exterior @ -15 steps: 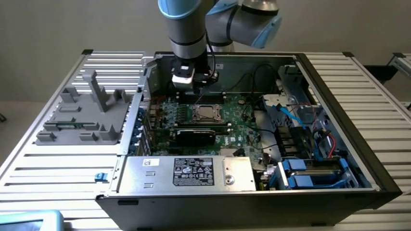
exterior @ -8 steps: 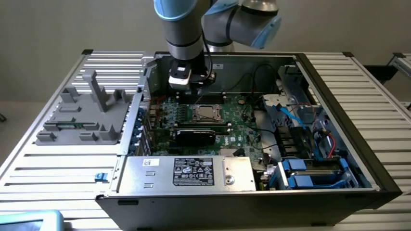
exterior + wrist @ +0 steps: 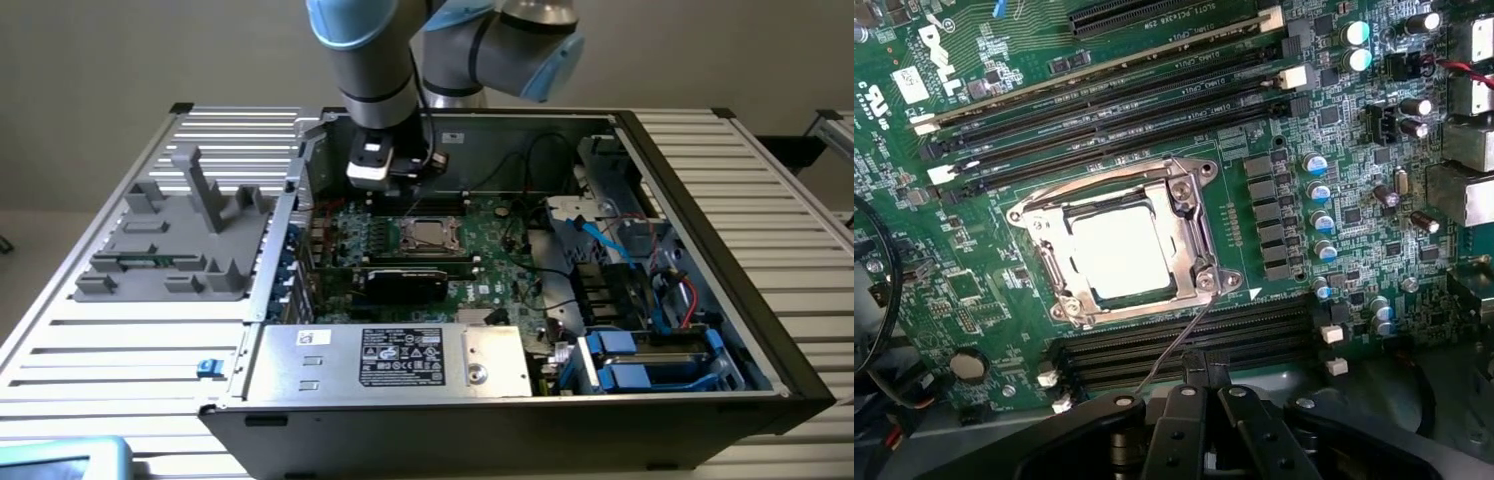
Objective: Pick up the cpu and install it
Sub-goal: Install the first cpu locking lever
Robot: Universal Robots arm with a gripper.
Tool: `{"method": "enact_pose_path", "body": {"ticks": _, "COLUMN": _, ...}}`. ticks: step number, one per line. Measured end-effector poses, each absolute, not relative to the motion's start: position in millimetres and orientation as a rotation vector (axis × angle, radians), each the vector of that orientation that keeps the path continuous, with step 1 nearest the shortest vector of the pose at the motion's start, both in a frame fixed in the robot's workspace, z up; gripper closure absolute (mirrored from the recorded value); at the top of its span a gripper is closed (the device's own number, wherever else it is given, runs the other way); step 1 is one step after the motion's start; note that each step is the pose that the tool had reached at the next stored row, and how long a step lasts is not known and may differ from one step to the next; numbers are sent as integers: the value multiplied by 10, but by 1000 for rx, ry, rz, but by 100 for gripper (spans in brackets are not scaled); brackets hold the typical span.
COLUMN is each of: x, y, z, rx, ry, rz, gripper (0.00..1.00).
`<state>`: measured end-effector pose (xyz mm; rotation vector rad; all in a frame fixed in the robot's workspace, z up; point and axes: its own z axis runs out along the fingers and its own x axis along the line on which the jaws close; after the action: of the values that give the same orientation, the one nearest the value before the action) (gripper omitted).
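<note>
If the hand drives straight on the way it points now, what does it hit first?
Probably the black memory slots beside the socket, not the chip in it. The shut hand hangs over them; depth is unclear.

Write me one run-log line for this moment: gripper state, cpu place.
gripper: shut, holding nothing | position: over motherboard | cpu: lying inside socket frame

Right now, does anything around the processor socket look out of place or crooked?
One thing: a thin metal lever sticks out from a corner of the socket frame toward the gripper, not lying along the frame. The cpu looks flat and square inside the frame.
</note>
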<state>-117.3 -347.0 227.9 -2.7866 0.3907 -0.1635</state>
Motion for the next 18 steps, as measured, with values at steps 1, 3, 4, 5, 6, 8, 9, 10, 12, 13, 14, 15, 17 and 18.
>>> {"method": "enact_pose_path", "body": {"ticks": 1, "x": -1177, "y": -3469, "z": 2268, "rx": -2785, "ry": 402, "rz": -166, "gripper": 89}}
{"method": "enact_pose_path", "body": {"ticks": 3, "x": -1189, "y": -3469, "z": 2247, "rx": -2783, "ry": 416, "rz": -170, "gripper": 89}}
{"method": "enact_pose_path", "body": {"ticks": 4, "x": -1207, "y": -3469, "z": 2241, "rx": -2783, "ry": 419, "rz": -171, "gripper": 89}}
{"method": "enact_pose_path", "body": {"ticks": 5, "x": -1224, "y": -3470, "z": 2241, "rx": -2783, "ry": 418, "rz": -171, "gripper": 89}}
{"method": "enact_pose_path", "body": {"ticks": 6, "x": -1237, "y": -3469, "z": 2240, "rx": -2783, "ry": 418, "rz": -172, "gripper": 89}}
{"method": "enact_pose_path", "body": {"ticks": 8, "x": -1270, "y": -3469, "z": 2231, "rx": -2782, "ry": 418, "rz": -174, "gripper": 89}}
{"method": "enact_pose_path", "body": {"ticks": 9, "x": -1283, "y": -3469, "z": 2222, "rx": -2782, "ry": 419, "rz": -177, "gripper": 89}}
{"method": "enact_pose_path", "body": {"ticks": 10, "x": -1292, "y": -3469, "z": 2212, "rx": -2781, "ry": 421, "rz": -180, "gripper": 89}}
{"method": "enact_pose_path", "body": {"ticks": 12, "x": -1298, "y": -3469, "z": 2195, "rx": -2777, "ry": 435, "rz": -185, "gripper": 89}}
{"method": "enact_pose_path", "body": {"ticks": 13, "x": -1298, "y": -3469, "z": 2189, "rx": -2774, "ry": 443, "rz": -187, "gripper": 89}}
{"method": "enact_pose_path", "body": {"ticks": 14, "x": -1298, "y": -3469, "z": 2184, "rx": -2770, "ry": 453, "rz": -190, "gripper": 89}}
{"method": "enact_pose_path", "body": {"ticks": 15, "x": -1298, "y": -3469, "z": 2180, "rx": -2764, "ry": 460, "rz": -192, "gripper": 89}}
{"method": "enact_pose_path", "body": {"ticks": 17, "x": -1301, "y": -3469, "z": 2176, "rx": -2754, "ry": 469, "rz": -198, "gripper": 89}}
{"method": "enact_pose_path", "body": {"ticks": 18, "x": -1305, "y": -3469, "z": 2174, "rx": -2751, "ry": 470, "rz": -201, "gripper": 89}}
